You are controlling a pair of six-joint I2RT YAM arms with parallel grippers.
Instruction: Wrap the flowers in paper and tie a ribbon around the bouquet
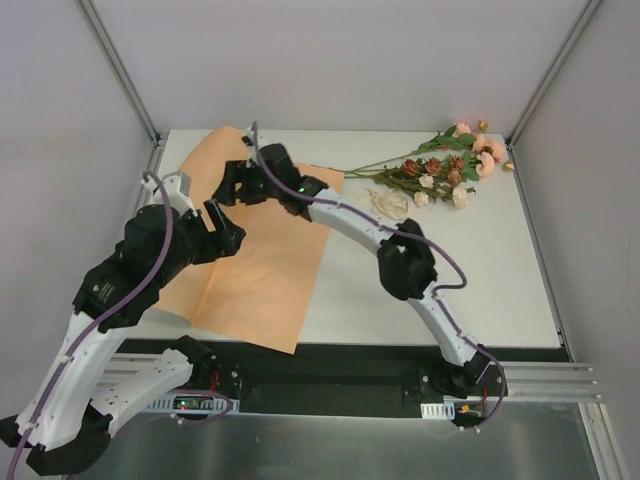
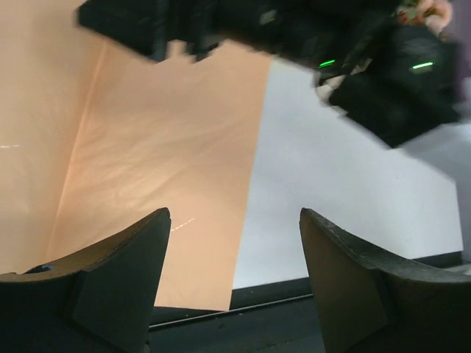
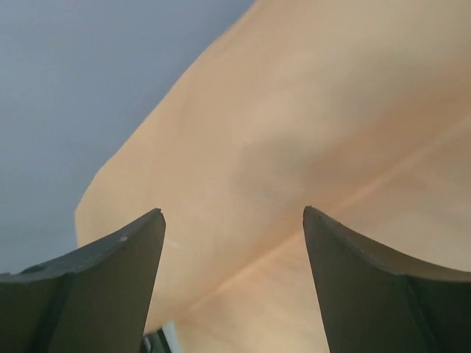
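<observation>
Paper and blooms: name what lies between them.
Top view: the crumpled cream ribbon lies between the paper's right edge and the blooms.

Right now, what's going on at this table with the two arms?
Both arms are over the paper, which lies spread orange side up on the left part of the table. The left gripper and right gripper hover above it, jaws open, holding nothing. The flowers lie loose near the far right corner, with the ribbon crumpled beside their stems. Nothing is wrapped or tied yet.
</observation>
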